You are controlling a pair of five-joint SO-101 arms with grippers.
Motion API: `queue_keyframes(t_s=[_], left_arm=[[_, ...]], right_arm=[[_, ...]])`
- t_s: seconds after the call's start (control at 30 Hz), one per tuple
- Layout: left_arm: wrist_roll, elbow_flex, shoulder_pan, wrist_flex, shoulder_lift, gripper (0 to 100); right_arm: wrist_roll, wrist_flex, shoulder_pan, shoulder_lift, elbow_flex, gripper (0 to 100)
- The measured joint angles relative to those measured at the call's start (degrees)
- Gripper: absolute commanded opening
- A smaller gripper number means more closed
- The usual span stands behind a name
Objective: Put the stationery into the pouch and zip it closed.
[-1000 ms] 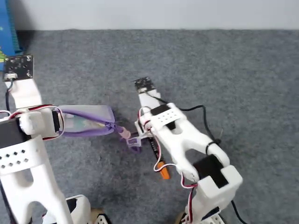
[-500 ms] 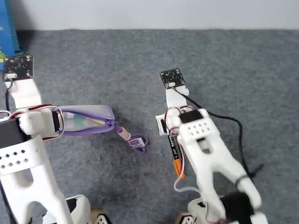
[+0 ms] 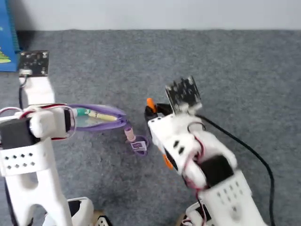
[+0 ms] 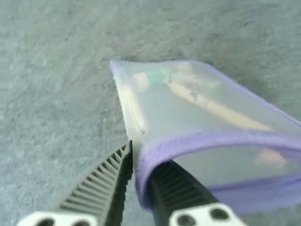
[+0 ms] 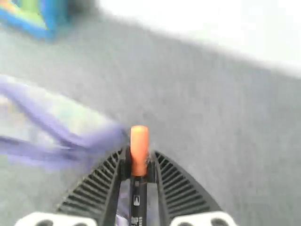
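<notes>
marker [image 5: 139, 141] with an orange cap sits clamped between the fingers of our right gripper [image 5: 138, 159], and just beyond its tip we see the purple pouch [image 5: 56, 132]. our left gripper [image 4: 140, 161] pinches the pouch's rim, a pen [image 4: 211, 106] inside.

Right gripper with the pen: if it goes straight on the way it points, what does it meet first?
Probably only the gray mat: the right gripper aims its pen just past the pouch, which lies to one side. Depth is unclear.
</notes>
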Motion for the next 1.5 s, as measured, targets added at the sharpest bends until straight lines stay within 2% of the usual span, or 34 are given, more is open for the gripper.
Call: queue_keyframes(t_s=[0.27, 0.43, 0.77, 1.0, 1.33, 1.5], left_arm=[[3.08, -9.14, 4.22, 0.0, 10.46, 1], [4.22, -12.75, 4.22, 0.0, 16.7, 1], [4.22, -12.92, 4.22, 0.0, 17.58, 1], [4.22, -12.84, 4.22, 0.0, 17.58, 1], [4.22, -12.84, 4.22, 0.0, 17.67, 1], [4.22, -12.84, 4.22, 0.0, 17.76, 1]], right_arm=[[-4.31, -4.04, -5.89, -9.14, -5.71, 0.7], [-4.92, -13.54, -8.09, -9.58, -6.33, 0.7], [-9.49, -36.48, -9.23, -9.85, -4.13, 0.7], [-9.85, -51.96, -9.23, -0.53, -0.44, 0.7], [-13.19, -64.18, -9.23, 15.12, -0.35, 0.7], [-13.36, -71.38, -6.68, 22.68, 0.7, 0.8]])
